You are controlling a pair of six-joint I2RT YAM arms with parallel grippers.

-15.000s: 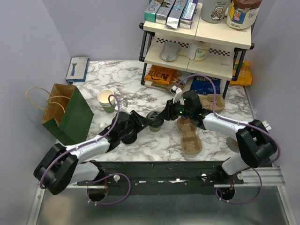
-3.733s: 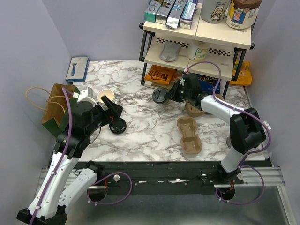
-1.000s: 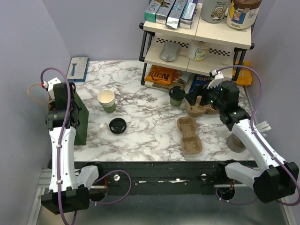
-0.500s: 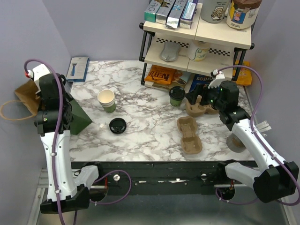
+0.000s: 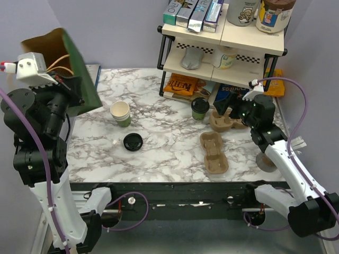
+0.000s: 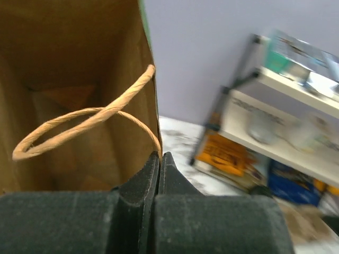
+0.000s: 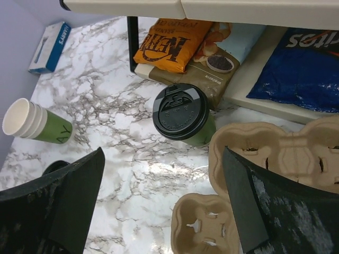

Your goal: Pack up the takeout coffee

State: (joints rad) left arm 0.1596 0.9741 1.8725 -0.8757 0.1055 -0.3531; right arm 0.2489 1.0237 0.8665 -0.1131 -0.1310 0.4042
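The takeout coffee (image 7: 184,112), lid on, stands upright on the marble table (image 5: 164,127) just in front of the shelf rack (image 5: 233,38), beside the pulp cup carriers (image 7: 275,153). The right gripper (image 7: 163,159) hangs near it with fingers spread wide. The cup sits just beyond the fingertips, in line with the gap and untouched. Well apart at the left, the left gripper (image 6: 159,164) is pressed together on the rim of the paper bag (image 5: 55,50), seemingly at the root of the twine handle (image 6: 79,119), holding the bag off the table.
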